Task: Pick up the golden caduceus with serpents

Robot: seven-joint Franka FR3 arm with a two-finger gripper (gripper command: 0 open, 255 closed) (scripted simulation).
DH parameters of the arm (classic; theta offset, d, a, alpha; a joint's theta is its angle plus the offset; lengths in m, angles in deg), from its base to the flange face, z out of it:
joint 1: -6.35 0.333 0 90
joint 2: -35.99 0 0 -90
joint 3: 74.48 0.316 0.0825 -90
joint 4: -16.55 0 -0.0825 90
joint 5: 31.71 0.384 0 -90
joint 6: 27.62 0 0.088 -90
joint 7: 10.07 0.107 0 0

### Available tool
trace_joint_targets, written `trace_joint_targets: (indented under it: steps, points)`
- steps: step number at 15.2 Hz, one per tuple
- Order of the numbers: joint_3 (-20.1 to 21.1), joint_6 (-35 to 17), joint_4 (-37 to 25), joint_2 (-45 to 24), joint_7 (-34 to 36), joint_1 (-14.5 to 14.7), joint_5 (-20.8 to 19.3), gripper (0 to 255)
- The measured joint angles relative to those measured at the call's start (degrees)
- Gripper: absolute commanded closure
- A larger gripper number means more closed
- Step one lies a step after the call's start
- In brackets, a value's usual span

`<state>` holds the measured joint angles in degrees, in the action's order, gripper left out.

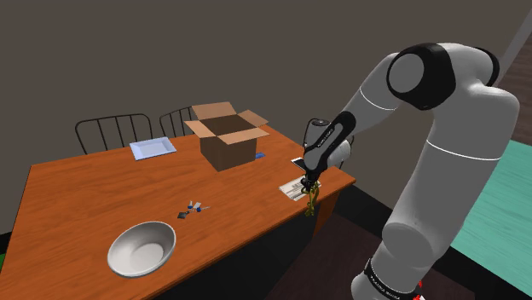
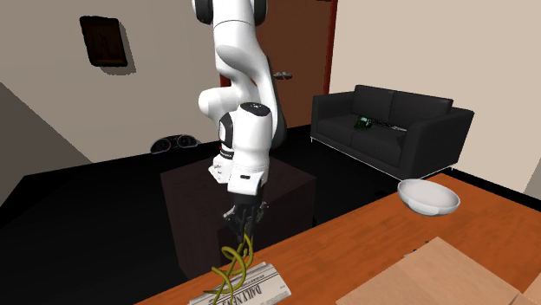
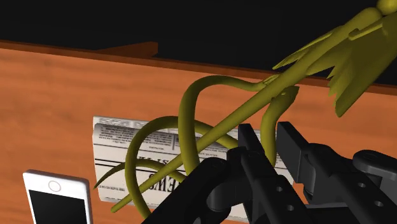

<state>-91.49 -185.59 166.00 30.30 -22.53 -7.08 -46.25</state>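
In the shoulder view, a white round bowl (image 1: 141,248) sits by the front edge of the orange-brown wooden desk (image 1: 77,200). An open brown cardboard box (image 1: 228,136) stands mid-desk, with bare wood between it and a folded newspaper (image 1: 292,189) at the right edge. Over that paper, the black hand (image 1: 310,181) pinches a serpent coil of the olive-gold winged caduceus (image 1: 310,200).

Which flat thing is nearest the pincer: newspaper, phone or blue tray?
The newspaper, lying just under the pincer holding the golden caduceus; the phone sits beside it, and the blue tray is far across the table.
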Motion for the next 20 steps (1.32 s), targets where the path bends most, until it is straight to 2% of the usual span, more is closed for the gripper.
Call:
trace_joint_targets:
  steps: [5,20]
  points:
    - [-0.09,0.28,0.08,0.38,-0.18,-0.09,-0.06,255]
    - [0.06,13.24,-1.24,12.1,-0.68,0.12,-1.08,255]
